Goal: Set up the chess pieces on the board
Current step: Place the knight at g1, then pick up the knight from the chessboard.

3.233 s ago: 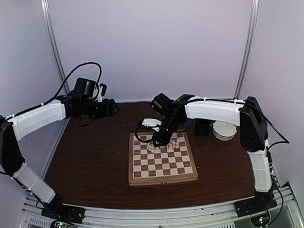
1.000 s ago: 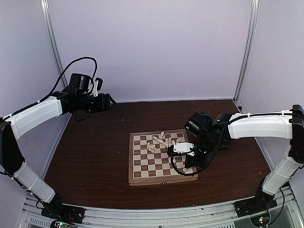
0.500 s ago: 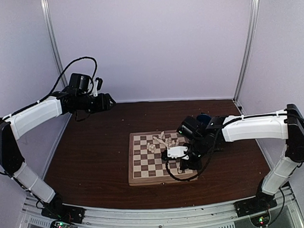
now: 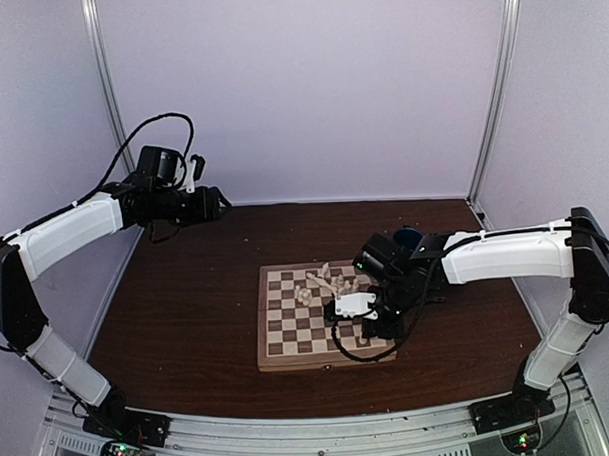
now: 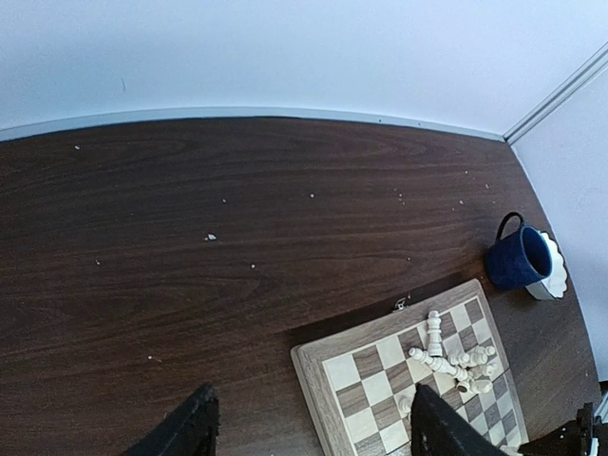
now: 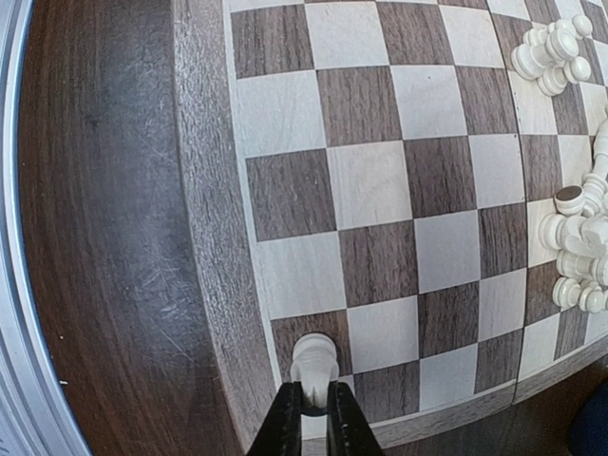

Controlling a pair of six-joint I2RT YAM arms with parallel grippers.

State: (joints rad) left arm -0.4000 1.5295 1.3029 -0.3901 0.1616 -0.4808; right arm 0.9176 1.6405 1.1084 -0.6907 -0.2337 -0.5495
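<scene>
Chess pieces [image 6: 570, 237]: tiny, likely light, hard, slippery, easily toppled; most heaped on far squares of board [image 6: 214, 285]. My right gripper [image 6: 313, 394] nearly closed, pinching one piece [image 6: 313, 359] on rim-side square; best hold probably below head. My left gripper [image 5: 313, 432] wide, empty, well apart.

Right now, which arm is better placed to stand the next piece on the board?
The right: the right fingers grip a white piece by a corner of the board; the left fingers hang open above the table, far from it.
</scene>
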